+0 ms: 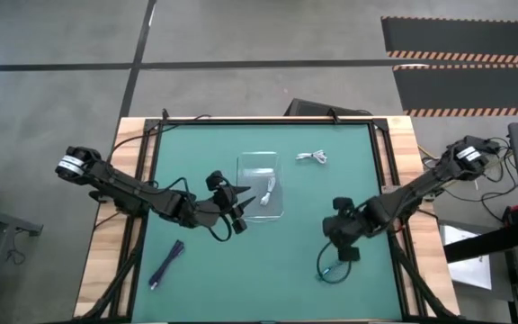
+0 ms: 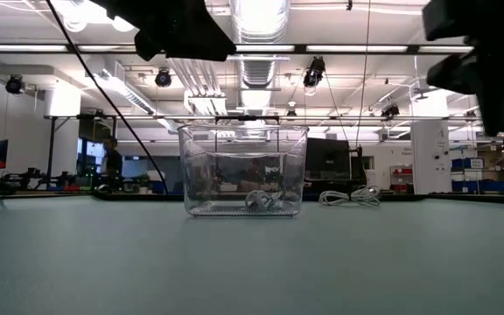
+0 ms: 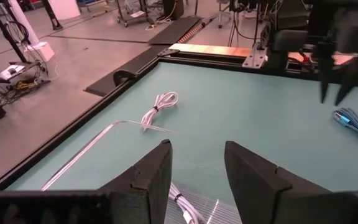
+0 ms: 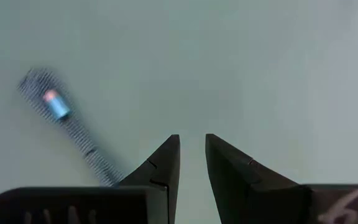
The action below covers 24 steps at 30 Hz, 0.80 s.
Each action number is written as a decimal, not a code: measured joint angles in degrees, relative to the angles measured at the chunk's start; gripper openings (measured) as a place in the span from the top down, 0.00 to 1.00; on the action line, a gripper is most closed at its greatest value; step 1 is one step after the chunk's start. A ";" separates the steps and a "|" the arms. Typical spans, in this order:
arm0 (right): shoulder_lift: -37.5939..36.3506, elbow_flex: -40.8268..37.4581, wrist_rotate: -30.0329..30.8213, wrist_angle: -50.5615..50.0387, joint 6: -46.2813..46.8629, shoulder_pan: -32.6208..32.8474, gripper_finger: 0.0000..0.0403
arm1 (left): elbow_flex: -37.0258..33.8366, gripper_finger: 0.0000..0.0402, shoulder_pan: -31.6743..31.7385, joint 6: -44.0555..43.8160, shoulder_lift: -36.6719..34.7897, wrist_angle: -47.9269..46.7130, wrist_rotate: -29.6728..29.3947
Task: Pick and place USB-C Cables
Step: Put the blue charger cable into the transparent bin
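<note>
Left gripper sits right at the near-left edge of the clear tray, and its 2 fingers are spread with a clear gap between them, holding nothing. Inside the tray lies 1 white cable, bundled a little right of the middle; from the low camera it rests on the tray floor, and the left wrist camera catches it just below the fingers.

Over to the right: the right gripper hangs above the green mat toward the front right. Its fingers stand with only a narrow slit between them, and there is nothing in that slit. The teal cable lies loose on the mat just beside and in front of this gripper, not held; the right wrist camera shows its braided length and blue plug off to the side of the fingertips.

A 2nd white cable lies on the mat just outside the tray, toward the back right, also visible low and from the left wrist.

The dark purple cable stretches out on the mat at the front left, well apart from both grippers.
</note>
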 joint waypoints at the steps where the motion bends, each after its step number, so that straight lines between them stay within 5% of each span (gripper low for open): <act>1: 1.16 0.69 -0.88 -0.85 0.66 1.05 0.83 | 0.00 0.67 0.00 0.00 0.00 0.00 0.02; 12: 12.32 8.60 -2.36 -3.42 3.29 11.10 0.83 | 0.00 0.67 0.00 0.04 0.00 -0.02 0.02; 24: 24.89 15.55 -0.50 -2.90 2.79 13.85 0.80 | 0.00 0.67 0.00 0.07 0.00 -0.06 0.10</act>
